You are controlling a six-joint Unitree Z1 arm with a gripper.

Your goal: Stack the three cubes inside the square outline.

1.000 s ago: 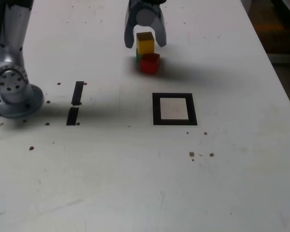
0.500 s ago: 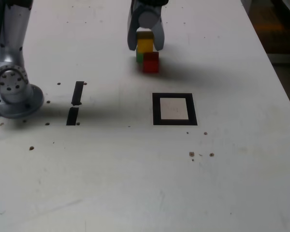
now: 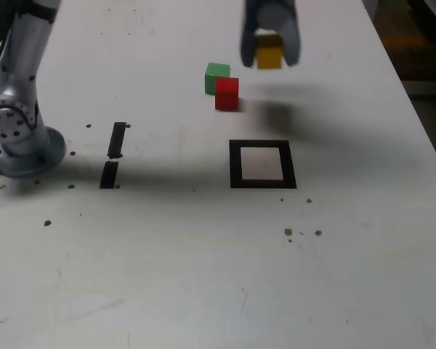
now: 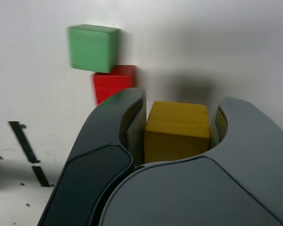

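Grey two-fingered gripper (image 3: 269, 61), closed in on the solid yellow cube (image 3: 269, 57) as far as the block's width allows; one finger at either side, cube held between the tips. Grip seen best in the wrist view, where the block's top and one side face show between the pads (image 4: 136, 129). Cube and gripper raised off the white tabletop (image 3: 167, 276); a soft dark shadow (image 3: 277, 120) lies on the surface, apart from them.

Solid red cube (image 3: 227, 94) on the tabletop, well clear of the fingers in the exterior view, to the exterior view's left of the held block. Solid green cube (image 3: 216, 78) also on the tabletop, just beside the red one, further up and slightly to the exterior view's left. Near corners close; cannot tell whether they touch.

Black tape square outline with a white centre (image 3: 236, 163) lies lower in the exterior view than all three cubes. Red and green both outside it; yellow in the air, not over it in that view. Two short black tape strips (image 3: 117, 139) to the exterior view's left of the outline, well apart from it
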